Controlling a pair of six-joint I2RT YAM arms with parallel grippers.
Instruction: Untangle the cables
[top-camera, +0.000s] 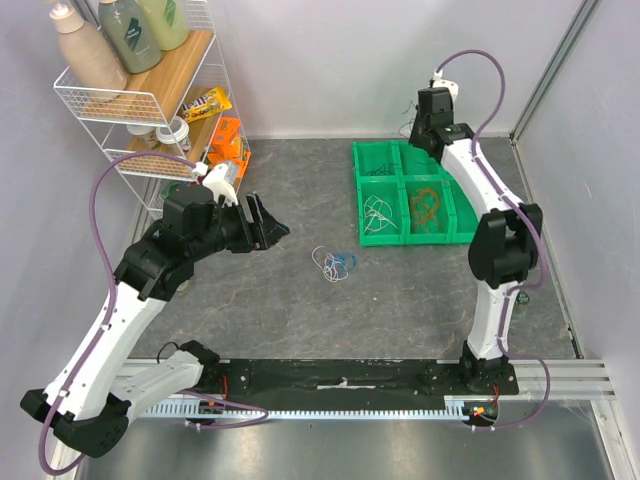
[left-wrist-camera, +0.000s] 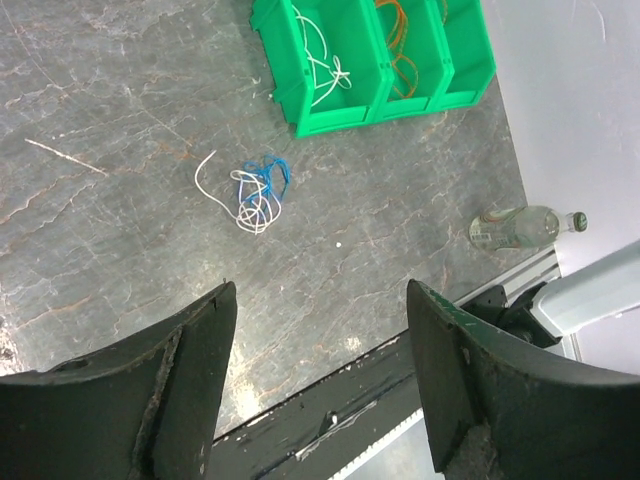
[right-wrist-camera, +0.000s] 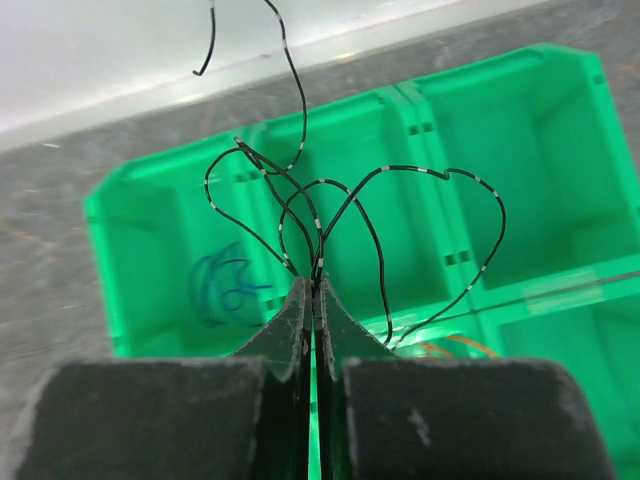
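Observation:
A loose tangle of white and blue cables (top-camera: 333, 263) lies on the grey table; it also shows in the left wrist view (left-wrist-camera: 258, 192). My left gripper (top-camera: 268, 225) is open and empty, held above the table to the left of the tangle (left-wrist-camera: 320, 290). My right gripper (right-wrist-camera: 315, 285) is shut on a black cable (right-wrist-camera: 340, 200) and holds its loops above the green bins (right-wrist-camera: 150, 200). In the bins lie a blue cable (right-wrist-camera: 225, 285), a white cable (top-camera: 378, 212) and an orange cable (top-camera: 428, 205).
A white wire shelf (top-camera: 150, 100) with bottles and snack packs stands at the far left. A clear bottle (left-wrist-camera: 520, 225) stands by the right arm's base. Walls close in at the back and on both sides. The green bins (top-camera: 415, 195) sit at the back right.

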